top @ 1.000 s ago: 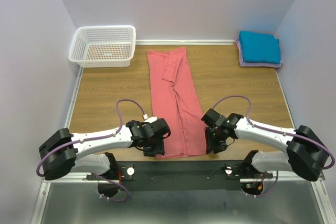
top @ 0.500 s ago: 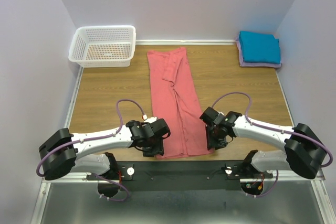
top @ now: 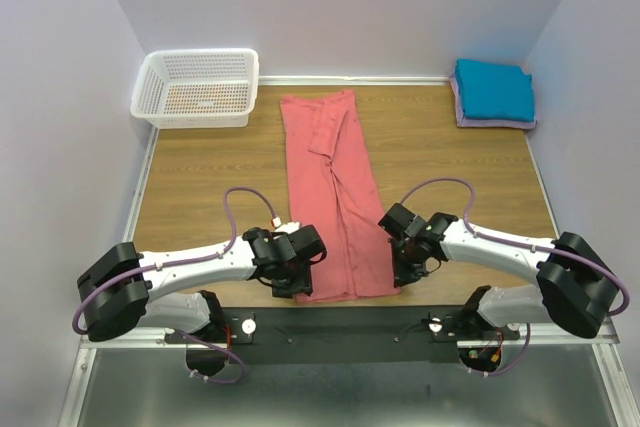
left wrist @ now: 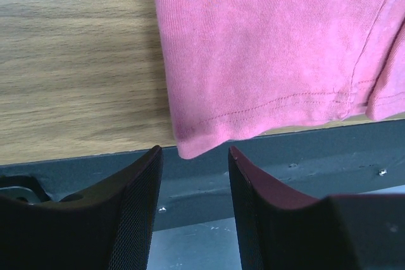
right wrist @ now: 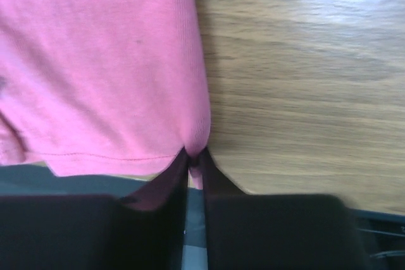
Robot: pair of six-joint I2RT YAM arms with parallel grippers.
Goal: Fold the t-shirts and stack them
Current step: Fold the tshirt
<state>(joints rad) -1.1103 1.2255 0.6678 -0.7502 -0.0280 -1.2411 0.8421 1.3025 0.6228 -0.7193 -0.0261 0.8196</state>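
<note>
Top view, upper right: the teal t-shirt (top: 494, 89) hides most of the lavender t-shirt (top: 490, 124) from us. Right wrist view, bottom: the salmon t-shirt (right wrist: 95, 61) loses a corner inside the blurred right gripper (right wrist: 192, 159).

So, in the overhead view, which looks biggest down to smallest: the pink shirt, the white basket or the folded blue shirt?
1. salmon-pink t-shirt, spread out long
2. white basket
3. teal-blue t-shirt, folded, clearly smaller than the basket

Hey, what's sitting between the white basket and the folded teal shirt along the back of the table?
Only the far end of the salmon-pink shirt, with bare tabletop on either side of it. The top view shows this.
</note>
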